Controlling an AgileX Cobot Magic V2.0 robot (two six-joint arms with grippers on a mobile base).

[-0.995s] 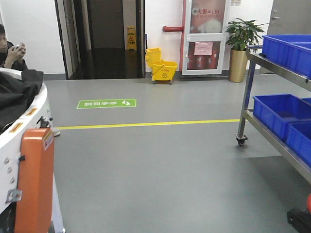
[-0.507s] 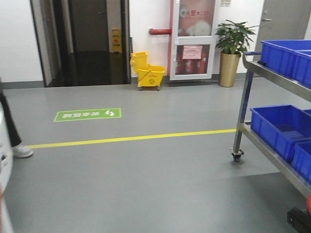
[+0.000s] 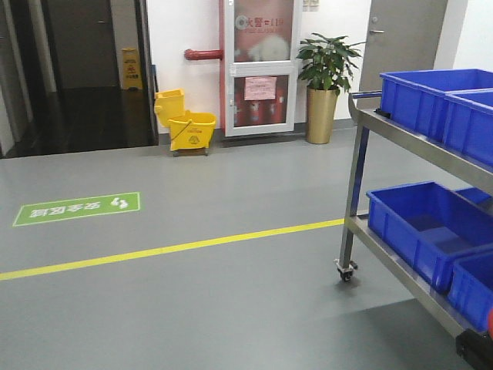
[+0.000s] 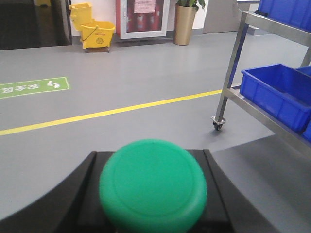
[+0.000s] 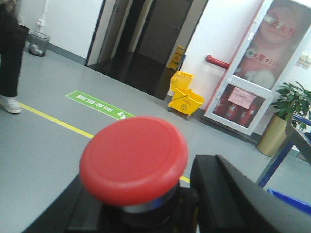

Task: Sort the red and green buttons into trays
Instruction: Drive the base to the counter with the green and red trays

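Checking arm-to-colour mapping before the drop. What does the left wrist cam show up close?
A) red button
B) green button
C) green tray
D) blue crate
B: the green button fills the lower middle of the left wrist view, its round cap flanked by black parts, while the red button shows only in the right wrist view.
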